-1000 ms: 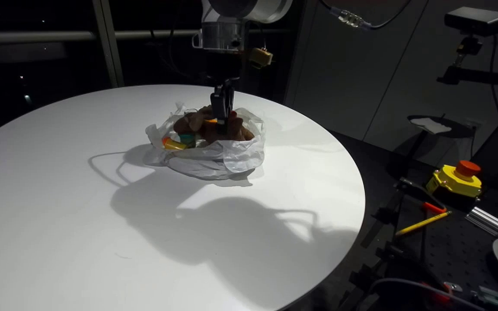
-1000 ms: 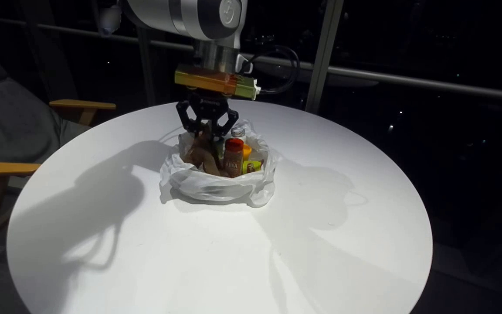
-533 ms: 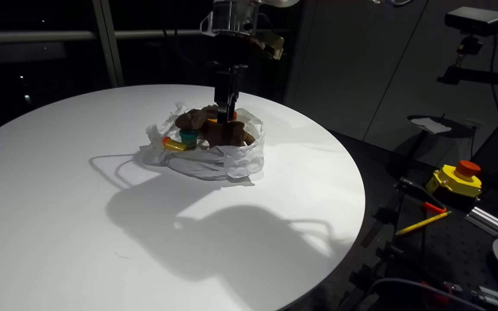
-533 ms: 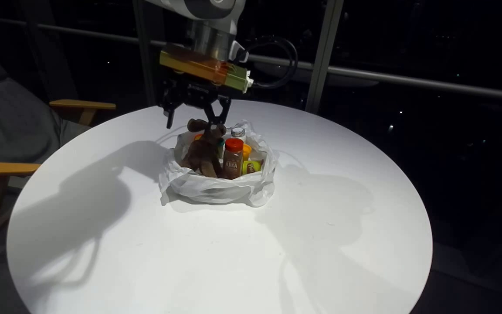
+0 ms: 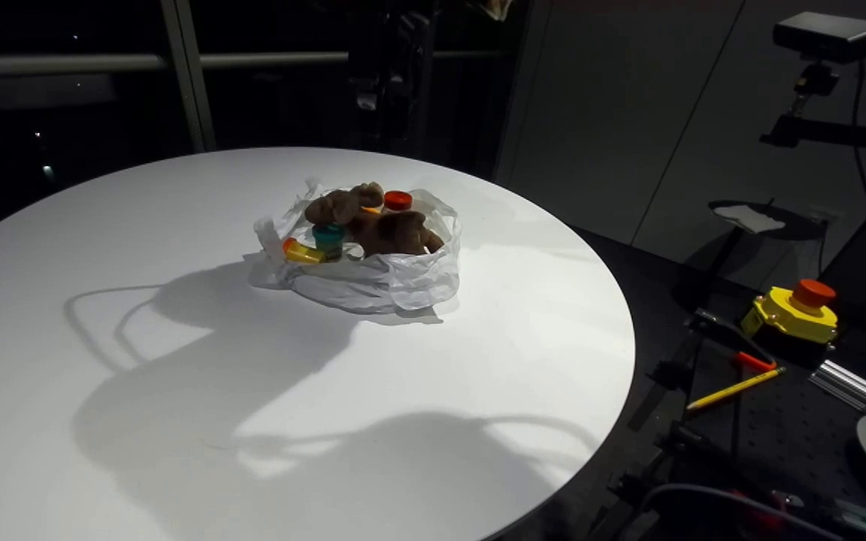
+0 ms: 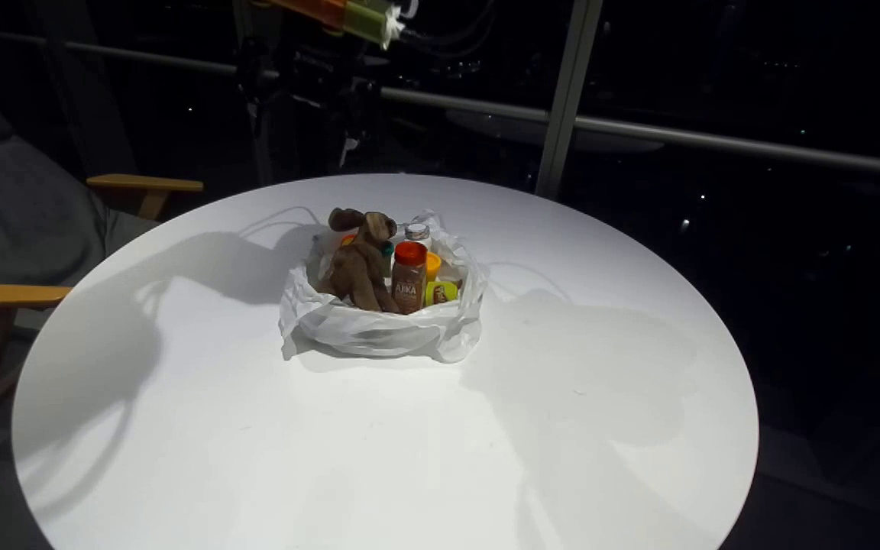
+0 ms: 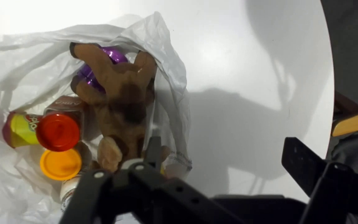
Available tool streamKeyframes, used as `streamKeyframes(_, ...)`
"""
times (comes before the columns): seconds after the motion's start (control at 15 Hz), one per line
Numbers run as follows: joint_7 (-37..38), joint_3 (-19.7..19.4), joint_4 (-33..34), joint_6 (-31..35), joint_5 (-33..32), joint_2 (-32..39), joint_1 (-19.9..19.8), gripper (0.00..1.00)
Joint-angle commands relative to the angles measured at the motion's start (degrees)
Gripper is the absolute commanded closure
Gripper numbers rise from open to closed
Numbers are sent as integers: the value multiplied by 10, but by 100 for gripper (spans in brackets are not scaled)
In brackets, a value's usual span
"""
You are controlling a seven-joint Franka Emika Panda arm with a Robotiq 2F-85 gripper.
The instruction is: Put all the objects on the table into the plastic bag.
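White table (image 6: 379,458): round, partly shadowed.
Plastic bag (image 5: 339,291): wrinkled, mouth upward.
Gripper (image 7: 222,143): jaws wide apart, nothing held, seemingly well above the bag.
Brown toy animal (image 6: 356,269): in the bag, beside the red-capped bottle (image 6: 409,279).
Green-yellow can (image 7: 23,130): in the bag, on its side.

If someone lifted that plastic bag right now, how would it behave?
The plastic bag would probably sag and crumple, as it looks thin and wrinkled. If it tipped, the bottle and toy animal might spill out, since its mouth gapes open around them.
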Motion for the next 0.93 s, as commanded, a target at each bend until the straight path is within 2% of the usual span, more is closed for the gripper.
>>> streamKeyframes(0.0,105,-32,8,-67,-25,-58,30,0)
streamKeyframes(0.27,180,-49,-21,-104,-60,-124,44,0)
streamKeyframes(0.47,199,-51,-59,-118,-60,-179,46,0)
streamKeyframes(0.53,177,-51,-17,-114,-52,-126,44,0)
streamKeyframes(0.87,178,-52,-23,-115,-52,-126,44,0)
